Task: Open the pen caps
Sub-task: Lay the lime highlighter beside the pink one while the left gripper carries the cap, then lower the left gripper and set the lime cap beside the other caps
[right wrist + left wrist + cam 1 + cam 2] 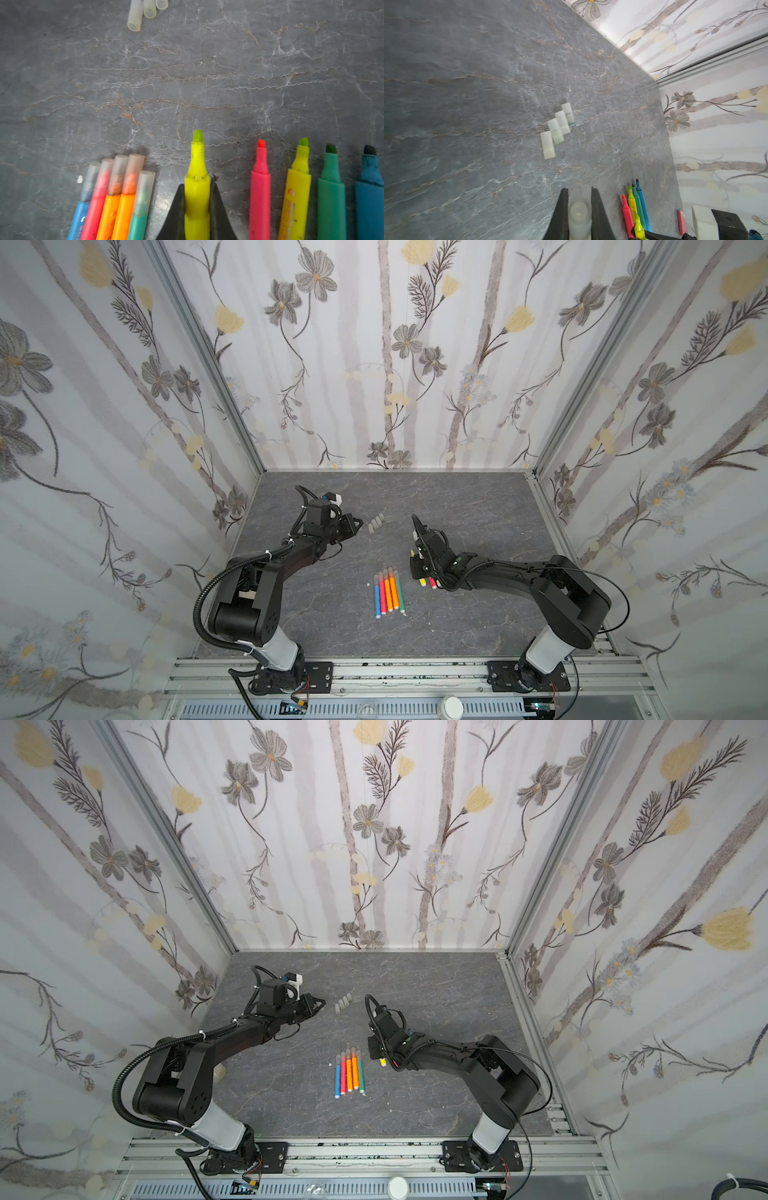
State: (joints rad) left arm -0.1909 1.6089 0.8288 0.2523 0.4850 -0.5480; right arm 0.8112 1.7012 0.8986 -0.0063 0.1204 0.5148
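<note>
The left gripper (579,190) is pinched on the held cap (579,212), a translucent stub gripped by its sides with its long axis running out along the fingers. The row of loose caps (557,129), four lying side by side in a stagger on the table (467,104), sits straight ahead of those fingertips and near them. The four lie roughly parallel to the held cap, so setting it down at the near end of the row looks like a short forward reach with little turning. In a top view the left gripper (355,526) is just beside the row (376,524), and the right arm stands farther from it. The right gripper (197,180) is clamped on the yellow pen (197,162), uncapped, its tip pointing toward the row. Five capped pens (116,187) lie well apart from the row, beside that gripper; four uncapped pens (297,187) lie on its other side.
</note>
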